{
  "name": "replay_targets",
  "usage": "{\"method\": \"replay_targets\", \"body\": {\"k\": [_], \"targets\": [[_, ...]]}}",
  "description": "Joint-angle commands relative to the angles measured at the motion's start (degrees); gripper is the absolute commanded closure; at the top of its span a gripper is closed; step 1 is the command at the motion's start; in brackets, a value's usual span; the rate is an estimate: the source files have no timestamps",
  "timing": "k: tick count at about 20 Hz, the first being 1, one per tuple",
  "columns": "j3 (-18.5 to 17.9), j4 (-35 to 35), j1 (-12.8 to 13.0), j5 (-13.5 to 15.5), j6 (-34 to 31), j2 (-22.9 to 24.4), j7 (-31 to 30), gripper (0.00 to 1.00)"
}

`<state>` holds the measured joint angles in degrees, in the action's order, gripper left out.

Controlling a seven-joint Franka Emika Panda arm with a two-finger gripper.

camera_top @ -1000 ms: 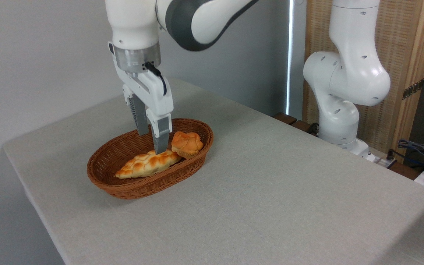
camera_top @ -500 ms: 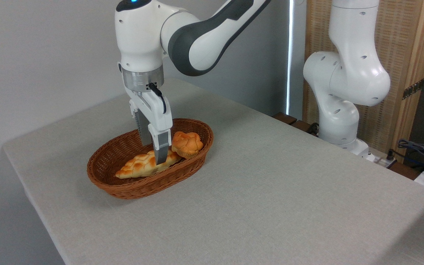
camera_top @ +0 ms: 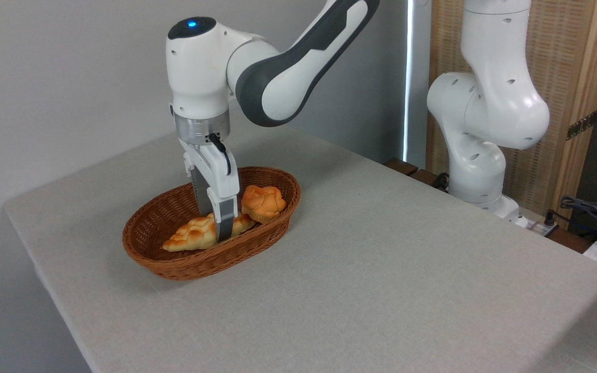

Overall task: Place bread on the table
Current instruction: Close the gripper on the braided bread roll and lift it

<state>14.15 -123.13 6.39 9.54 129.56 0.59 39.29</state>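
The bread, a long braided golden-brown loaf, lies inside the brown wicker basket on the grey cloth-covered table. My gripper points straight down into the basket and is open. Its fingers straddle the loaf's right half: the near finger is in front of the loaf, the far finger behind it. The fingertips are low, about level with the loaf.
A small round orange-brown bun leans against the basket's right inner wall, just right of my gripper. The arm's white base stands beyond the table's far right edge. Cables lie at the right.
The gripper has come down into the basket over the last second, from fingertips just above the loaf to fingers on both sides of it. The loaf and bun have not moved.
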Motion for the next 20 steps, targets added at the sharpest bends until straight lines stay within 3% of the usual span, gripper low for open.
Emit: {"method": "replay_targets", "body": {"k": [1, 5, 7, 17, 20], "targets": [[0.5, -0.7, 0.1, 0.4, 2.6, -0.7, 0.2, 0.09], [0.6, -0.7, 0.1, 0.4, 3.0, -0.8, 0.3, 0.54], [0.6, -0.6, 0.1, 0.4, 2.9, -0.8, 0.3, 0.65], [0.6, -0.4, -0.1, 0.5, 2.3, -0.7, 0.2, 0.72], [0.1, 0.7, -0.4, 0.7, -0.5, 0.0, 0.2, 0.73]]}}
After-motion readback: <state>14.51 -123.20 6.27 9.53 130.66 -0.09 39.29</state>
